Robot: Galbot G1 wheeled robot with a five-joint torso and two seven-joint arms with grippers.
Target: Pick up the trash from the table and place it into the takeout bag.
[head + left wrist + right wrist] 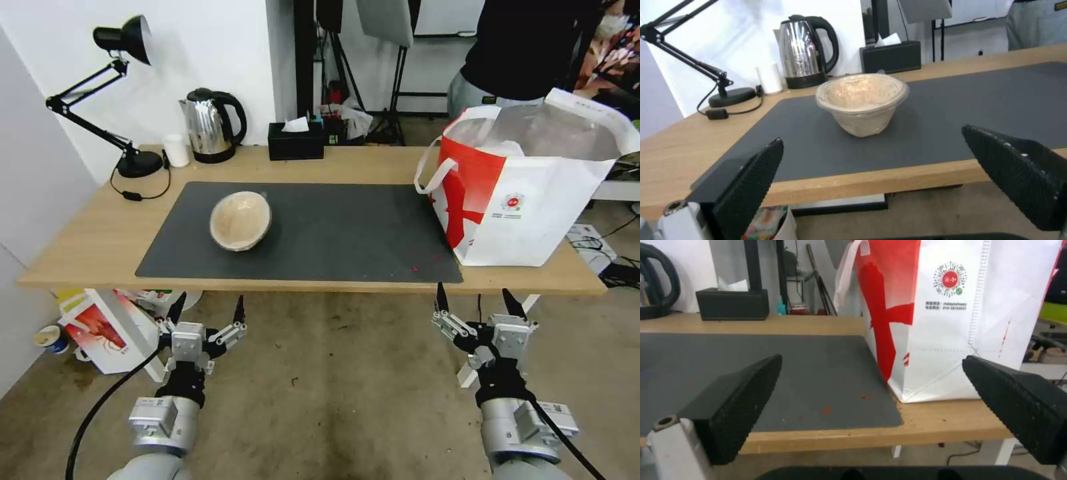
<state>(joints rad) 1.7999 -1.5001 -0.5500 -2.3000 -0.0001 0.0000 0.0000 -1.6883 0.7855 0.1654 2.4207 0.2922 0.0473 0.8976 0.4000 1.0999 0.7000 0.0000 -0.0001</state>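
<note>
Hovering above table height and just in front of the table's (100,233) near edge: left gripper (207,308), jaws spread wide, nothing between them. Same posture for the right gripper (472,298) near the table's right end, jaws wide apart and empty, fingertips (735,396) pointing toward the takeout bag (533,200).

On the dark grey mat (347,233), left of centre: beige bowl (241,220), alone, upright so its clear-lidded mouth faces up, well apart from both grippers. Seen from the left wrist, same bowl (861,101) straight ahead between the two black pads (751,180).

On the right end of the table: takeout bag standing upright, mouth open, silvery lining showing, its near left corner touching the mat's right edge, white strap handle hanging on its left side. A few small red specks on the mat beside the bag.

Along the far edge of the table: desk lamp (120,93), small white cup (176,150), steel kettle (212,125), black tissue box (295,140).
</note>
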